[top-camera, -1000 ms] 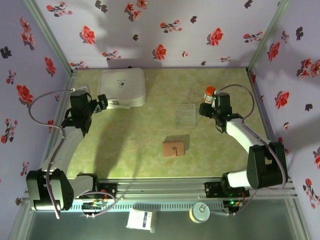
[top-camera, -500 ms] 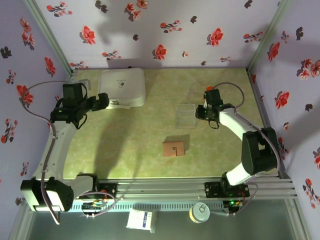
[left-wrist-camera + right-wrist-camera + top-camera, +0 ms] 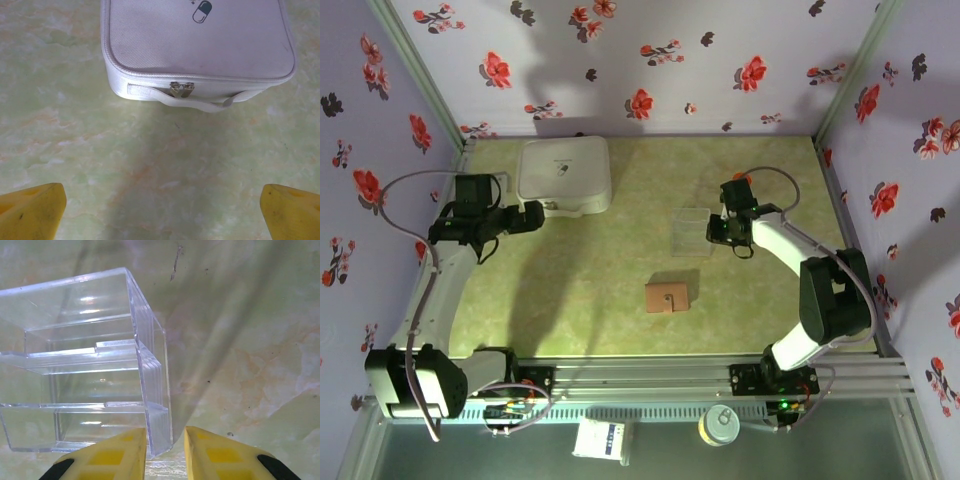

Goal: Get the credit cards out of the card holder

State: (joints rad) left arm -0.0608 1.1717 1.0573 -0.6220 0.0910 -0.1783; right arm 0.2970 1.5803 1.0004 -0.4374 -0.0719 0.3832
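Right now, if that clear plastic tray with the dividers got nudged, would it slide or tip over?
The clear plastic tray would probably slide rather than tip: it sits low and flat on the smooth green tabletop. Its thin walls look rigid and light, likely slippery to pinch.

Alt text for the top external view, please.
A closed tan card holder lies untouched mid-table. The right gripper is at the clear plastic tray beyond it; the left gripper hovers near a white case.
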